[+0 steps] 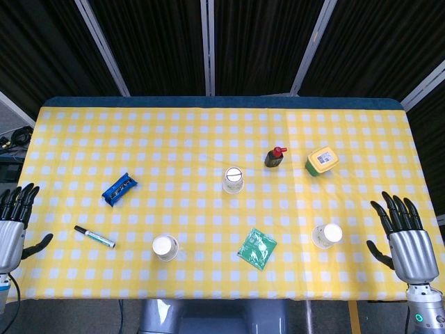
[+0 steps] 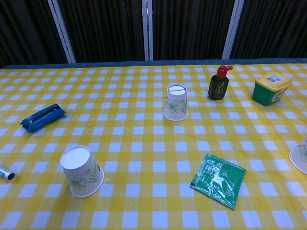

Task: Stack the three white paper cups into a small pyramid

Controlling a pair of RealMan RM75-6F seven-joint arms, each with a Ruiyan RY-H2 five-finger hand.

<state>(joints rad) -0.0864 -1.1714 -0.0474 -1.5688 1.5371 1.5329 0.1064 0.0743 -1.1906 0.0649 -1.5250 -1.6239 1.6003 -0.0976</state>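
Note:
Three white paper cups with green leaf prints stand upside down and apart on the yellow checked table. One cup (image 1: pixel 233 179) (image 2: pixel 175 101) is near the middle, one (image 1: pixel 165 247) (image 2: pixel 82 171) at the front left, one (image 1: pixel 327 235) (image 2: pixel 301 155) at the front right, cut off by the chest view's edge. My left hand (image 1: pixel 14 226) hovers at the table's left edge, fingers spread, holding nothing. My right hand (image 1: pixel 405 236) is at the front right, fingers spread and empty, a short way right of the nearest cup. Neither hand shows in the chest view.
A blue packet (image 1: pixel 119 188) (image 2: pixel 42 118) and a marker pen (image 1: pixel 94 236) lie at the left. A green sachet (image 1: pixel 257 249) (image 2: pixel 218 179) lies between the front cups. A dark bottle with a red cap (image 1: pixel 275 157) (image 2: pixel 218 83) and a green tub with a yellow lid (image 1: pixel 322 161) (image 2: pixel 270 89) stand at the back right.

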